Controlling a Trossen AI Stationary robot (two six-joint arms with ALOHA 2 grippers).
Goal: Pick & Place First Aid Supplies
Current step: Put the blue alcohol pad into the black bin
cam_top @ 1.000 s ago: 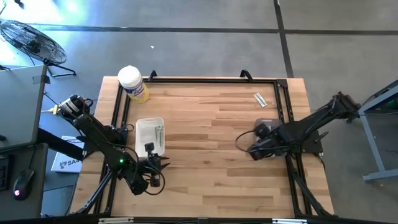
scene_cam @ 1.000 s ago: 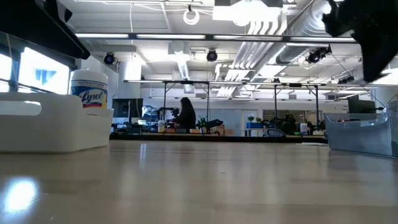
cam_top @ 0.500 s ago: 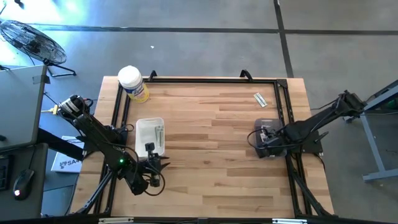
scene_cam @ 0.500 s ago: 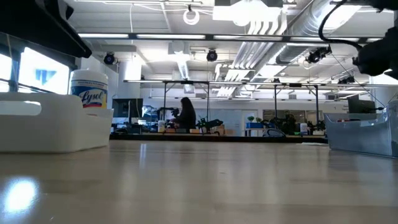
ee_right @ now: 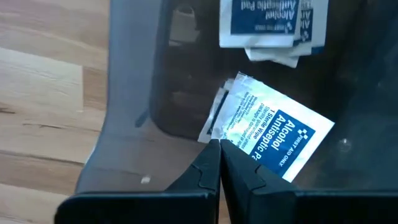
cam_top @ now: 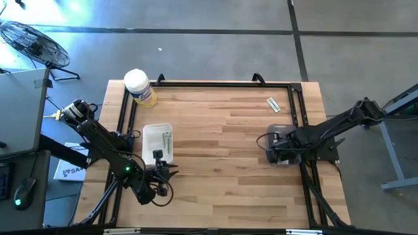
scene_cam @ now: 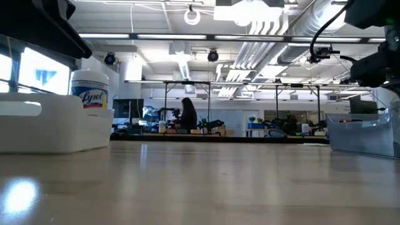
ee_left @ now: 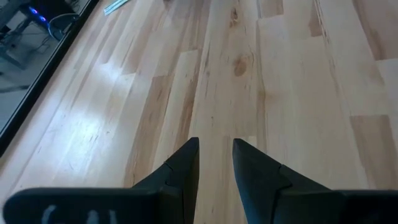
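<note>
Waiting at lower left of the high view, the left tool (cam_top: 159, 173) sits slightly parted beside a white tray (cam_top: 147, 136) holding wrapped strips (cam_top: 167, 140). One strip (cam_top: 273, 104) lies upper right. Only the wrist view shows it — the right tool (ee_right: 219, 151), closed, hovers over an alcohol pad (ee_right: 273, 135) inside the clear bin (cam_top: 270, 159).

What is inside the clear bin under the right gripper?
White alcohol pad packets lie in the clear bin, more farther in. The right gripper covers one packet's corner.
</note>
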